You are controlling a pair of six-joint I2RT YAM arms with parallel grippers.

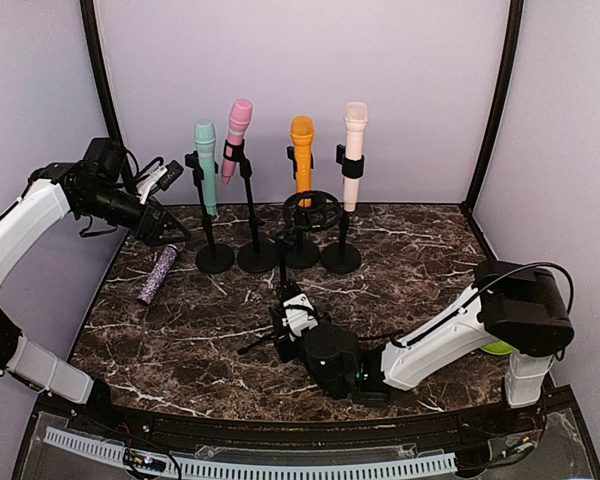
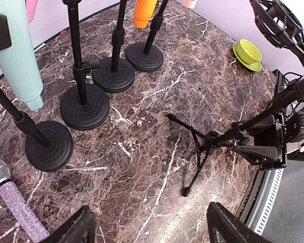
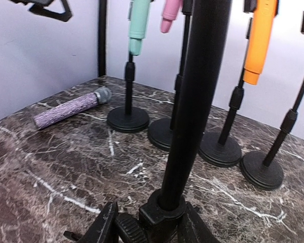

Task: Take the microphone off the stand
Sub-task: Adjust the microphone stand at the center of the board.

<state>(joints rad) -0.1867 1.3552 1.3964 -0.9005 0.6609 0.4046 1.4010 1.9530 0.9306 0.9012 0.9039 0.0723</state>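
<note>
Purple microphone point(image 2: 17, 207) just beside left tool point(image 2: 149, 224)

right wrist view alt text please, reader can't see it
Close up, the pole of a black tripod stand rises between the fingers of the right gripper, which flank its hub. Behind, on the dark marble table, four black round-base stands carry a mint green microphone, a pink microphone and an orange microphone, and a purple glitter microphone lies at the left.

Lime-green cup point(image 2: 250, 49) on saucer point(image 2: 248, 67), dark marble table point(image 1: 180, 340), lilac walls point(image 1: 300, 60)
</note>
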